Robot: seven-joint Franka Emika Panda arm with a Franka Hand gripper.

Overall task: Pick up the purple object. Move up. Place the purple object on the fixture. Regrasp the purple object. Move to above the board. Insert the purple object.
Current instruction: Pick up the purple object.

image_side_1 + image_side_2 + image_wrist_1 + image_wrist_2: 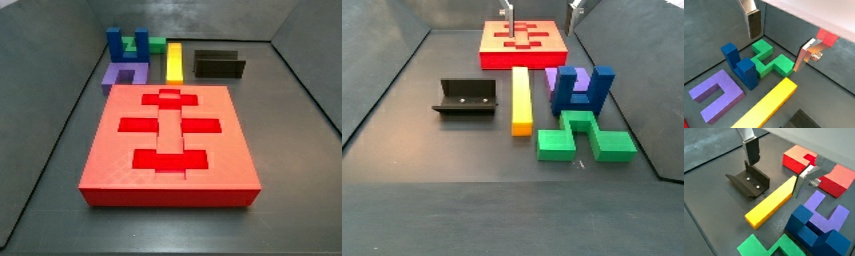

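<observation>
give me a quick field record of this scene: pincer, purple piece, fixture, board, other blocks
pincer: open, empty, up in the air over the pieces
purple object: flat on the floor beside the blue block, not held
fixture: empty, next to the yellow bar
board: recesses empty
other: green block

Dark grey floor [422, 210], walled on the sides. Resting directly on it: red board [170, 140] with darker recesses; purple object [126, 75] lying flat just beyond the board in a side view; blue U-shaped block [584, 87] standing upright; green block [583, 137]; long yellow bar [521, 98] lying flat; black fixture [468, 99] beside the bar. End effector [776, 169] hanging above the floor, fingers apart, nothing between them.
</observation>
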